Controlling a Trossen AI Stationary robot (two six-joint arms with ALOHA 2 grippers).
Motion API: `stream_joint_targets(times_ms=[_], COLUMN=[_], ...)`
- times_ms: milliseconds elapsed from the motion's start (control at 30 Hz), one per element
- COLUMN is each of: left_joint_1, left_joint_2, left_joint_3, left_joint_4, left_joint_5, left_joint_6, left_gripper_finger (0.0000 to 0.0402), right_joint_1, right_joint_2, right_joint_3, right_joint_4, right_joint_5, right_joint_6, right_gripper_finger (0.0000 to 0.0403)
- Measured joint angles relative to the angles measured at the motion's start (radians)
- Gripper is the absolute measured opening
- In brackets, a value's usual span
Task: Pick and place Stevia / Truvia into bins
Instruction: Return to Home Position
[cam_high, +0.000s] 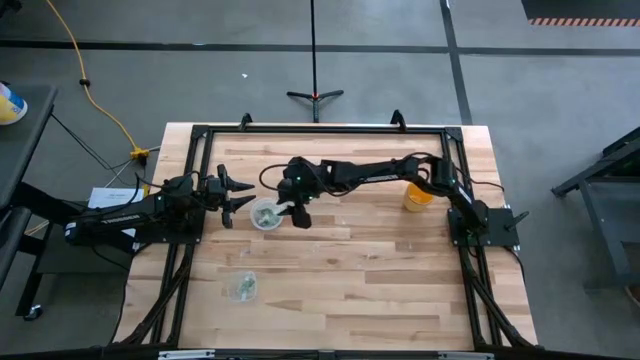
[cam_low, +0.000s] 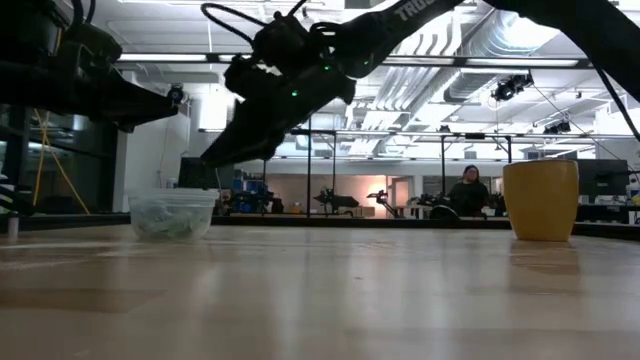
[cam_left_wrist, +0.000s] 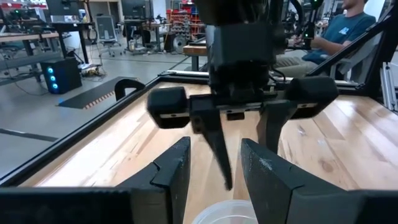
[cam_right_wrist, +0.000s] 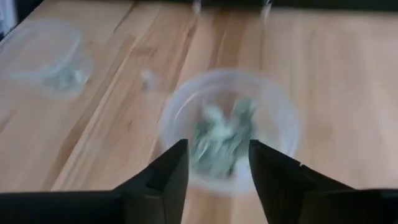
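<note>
The left gripper (cam_high: 236, 193) sits spread open and empty just left of the small round clear plastic cup (cam_high: 266, 214). The right gripper (cam_high: 297, 210) hangs by that cup's right rim, fingers parted, gripping nothing. The right wrist view best shows the pale green-and-white sweetener packets (cam_right_wrist: 227, 134) piled inside it. That view also shows a second clear cup (cam_right_wrist: 53, 56) well apart, while the low view catches a yellow cup (cam_low: 541, 198) off right.

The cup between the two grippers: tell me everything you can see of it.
The clear cup is round, see-through plastic with a whitish rim, standing upright on the wooden table. Pale green-and-white packets are heaped inside. The open right gripper hovers over it, no contact showing; the open left gripper waits beside it.
</note>
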Motion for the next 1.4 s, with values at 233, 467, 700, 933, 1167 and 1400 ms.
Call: stream_joint_targets(times_ms=[233, 467, 700, 933, 1167, 1400], left_joint_1=[0.000, 0.000, 0.000, 0.000, 0.000, 0.000], left_joint_2=[0.000, 0.000, 0.000, 0.000, 0.000, 0.000], left_joint_3=[0.000, 0.000, 0.000, 0.000, 0.000, 0.000], left_joint_4=[0.000, 0.000, 0.000, 0.000, 0.000, 0.001], left_joint_5=[0.000, 0.001, 0.001, 0.000, -0.002, -0.004], left_joint_6=[-0.015, -0.015, -0.016, -0.020, -0.040, -0.043], left_gripper_finger=[0.0177, 0.0177, 0.0177, 0.0177, 0.0177, 0.0177], right_joint_1=[-0.031, -0.024, 0.006, 0.007, 0.068, 0.101], right_joint_2=[-0.214, -0.687, -1.209, -1.667, -1.996, -2.150], right_joint_3=[-0.313, -0.952, -1.390, -1.566, -1.584, -1.704], right_joint_4=[0.232, 0.671, 0.751, 0.443, 0.205, 0.224], right_joint_5=[-0.021, 0.210, 0.334, 0.387, 0.428, 0.480], right_joint_6=[0.053, 0.061, 0.115, 0.219, 0.201, 0.203], right_gripper_finger=[0.0141, 0.0070, 0.0026, 0.0002, 0.0003, 0.0002])
